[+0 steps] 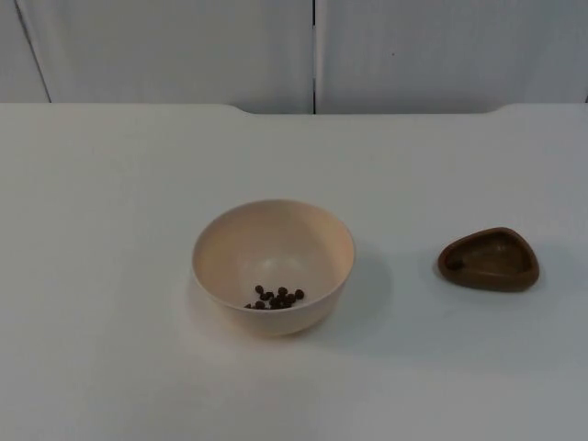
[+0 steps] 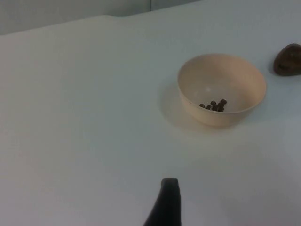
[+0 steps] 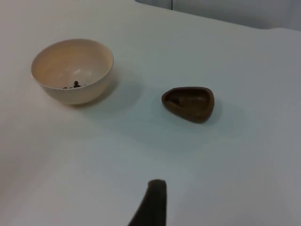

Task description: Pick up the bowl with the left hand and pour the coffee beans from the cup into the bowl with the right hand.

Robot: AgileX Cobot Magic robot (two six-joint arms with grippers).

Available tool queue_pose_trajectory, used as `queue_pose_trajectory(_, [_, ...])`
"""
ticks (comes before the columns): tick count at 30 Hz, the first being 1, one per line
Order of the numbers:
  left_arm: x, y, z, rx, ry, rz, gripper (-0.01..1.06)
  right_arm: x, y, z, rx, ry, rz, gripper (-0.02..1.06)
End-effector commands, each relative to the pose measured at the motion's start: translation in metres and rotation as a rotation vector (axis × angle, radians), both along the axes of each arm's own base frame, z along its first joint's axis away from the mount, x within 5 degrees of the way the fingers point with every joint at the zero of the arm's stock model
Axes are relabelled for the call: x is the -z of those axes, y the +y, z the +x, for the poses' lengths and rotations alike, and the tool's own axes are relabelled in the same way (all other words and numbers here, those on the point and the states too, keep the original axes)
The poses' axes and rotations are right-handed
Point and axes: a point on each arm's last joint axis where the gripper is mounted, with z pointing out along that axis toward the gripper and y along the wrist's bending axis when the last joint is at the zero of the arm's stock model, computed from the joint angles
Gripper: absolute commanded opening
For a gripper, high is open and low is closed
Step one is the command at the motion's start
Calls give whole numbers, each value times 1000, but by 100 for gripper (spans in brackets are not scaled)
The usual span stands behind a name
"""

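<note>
A cream bowl (image 1: pixel 266 237) stands upright on the white table near the middle, with several coffee beans (image 1: pixel 276 298) in its bottom. To its right sits a low brown cup (image 1: pixel 488 260) with a rounded-triangle shape, upright, about a bowl's width away. The left wrist view has the bowl (image 2: pixel 235 75), its beans (image 2: pixel 214 105) and the cup (image 2: pixel 288 59) well ahead of my left gripper (image 2: pixel 167 200), which waits back from them over bare table. In the right wrist view my right gripper (image 3: pixel 153 200) also waits well short of the cup (image 3: pixel 189 102) and the bowl (image 3: pixel 56 63).
The white table top (image 1: pixel 110 202) runs back to the grey partition wall (image 1: pixel 184 50). Bare table surrounds the bowl and cup on all sides.
</note>
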Motion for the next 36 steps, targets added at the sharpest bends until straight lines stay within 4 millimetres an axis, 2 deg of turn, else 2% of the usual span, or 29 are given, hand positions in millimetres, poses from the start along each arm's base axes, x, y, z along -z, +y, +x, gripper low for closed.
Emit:
queue_pose_trajectory(1, [2,0,0,-4,2,6,77,0,-1,0,7,-5,0,84])
queue_pose_trajectory(4, [2,0,0,-4,2,6,96,0,-2,0,28,-1,8,105])
queue_pose_trajectory(5, [2,0,0,-4,2,6,103,0,-2,0,31,-1,7,105])
queue_pose_trajectory(7, [2,0,0,-4,2,6,105,0,-2,0,32,-1,9,105])
queue_pose_trajectory(36, [2,0,0,-4,2,6,105,0,-1,0,22,-2,7,105])
